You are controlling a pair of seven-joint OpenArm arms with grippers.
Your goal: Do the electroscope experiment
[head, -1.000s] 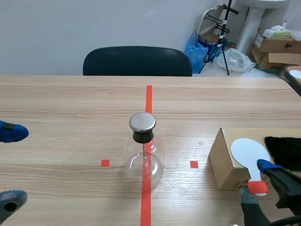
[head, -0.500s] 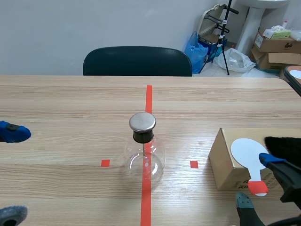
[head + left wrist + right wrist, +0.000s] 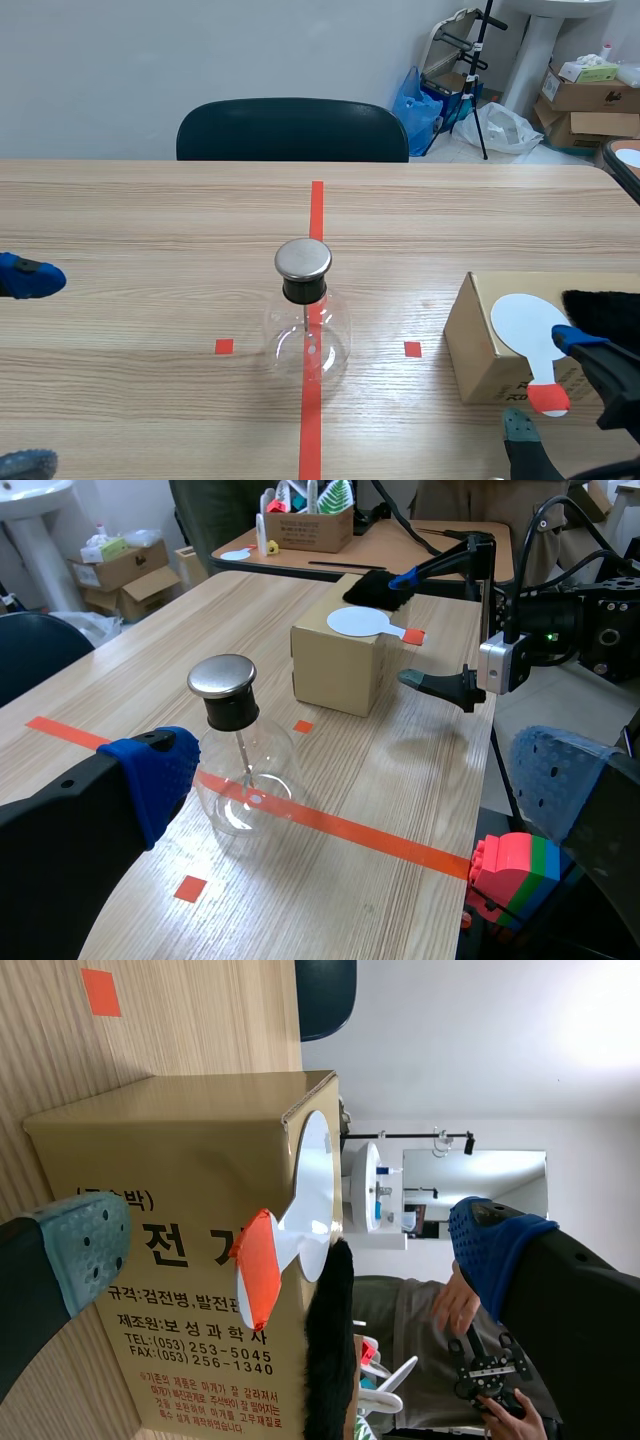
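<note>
The electroscope, a round glass flask with a metal cap, stands on the red centre tape; it is ahead of my left gripper in the left wrist view as flask. A white paddle with a red handle lies on a cardboard box, next to black fur. My right gripper is open astride the red handle, its pads clear of it. My left gripper stands open at the table's left edge, holding nothing.
A dark chair stands behind the far table edge. Boxes and bags fill the far right corner. A coloured toy block sits beyond the table's near edge. A person's hand shows far behind the box.
My right gripper's fingers have spread much wider around the red handle. The left gripper's lower finger has dropped toward the near edge. Flask, box and paddle have not moved.
</note>
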